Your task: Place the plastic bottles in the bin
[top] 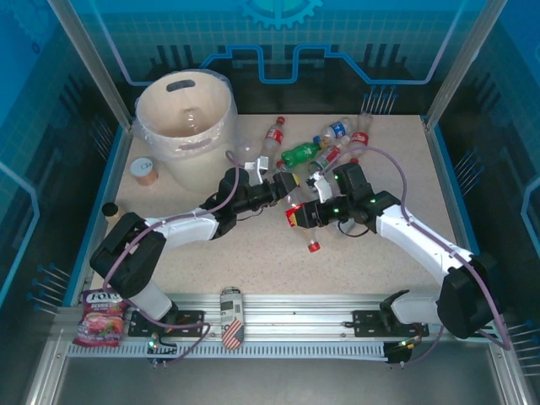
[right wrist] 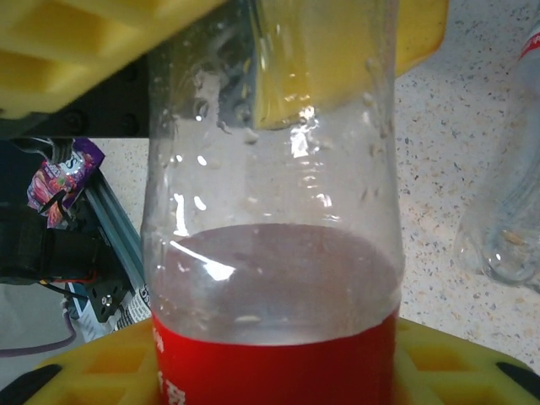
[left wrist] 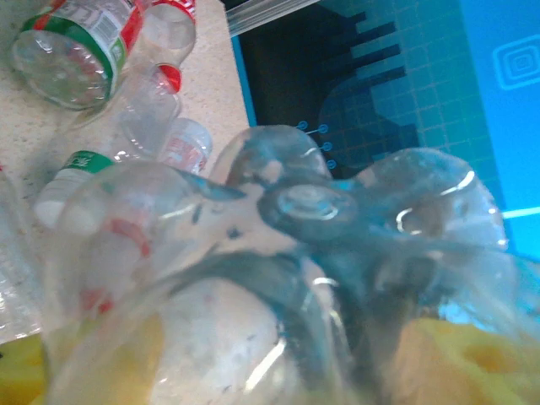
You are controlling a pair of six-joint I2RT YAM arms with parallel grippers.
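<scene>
At the far left corner stands the bin, mouth open and tall-walled, with a small tan-lidded container just beside its base. Its high rim is the first hazard: a bottle carried low would strike the wall, not drop in. The left gripper reaches toward mid-table with a clear bottle between its yellow pads. Whether the claw has actually pinched it I cannot tell, and a half-caught, slick bottle could squirt out and roll. Just beside it, the right gripper is clamped on the same red-labelled bottle, which hangs cap down. The two wrists are near enough that either one swinging toward the bin risks knocking the other, and the right arm's path there crosses the left arm. Further right, the loose plastic bottles lie heaped near the far edge. The near half of the table is bare, giving room to back out
</scene>
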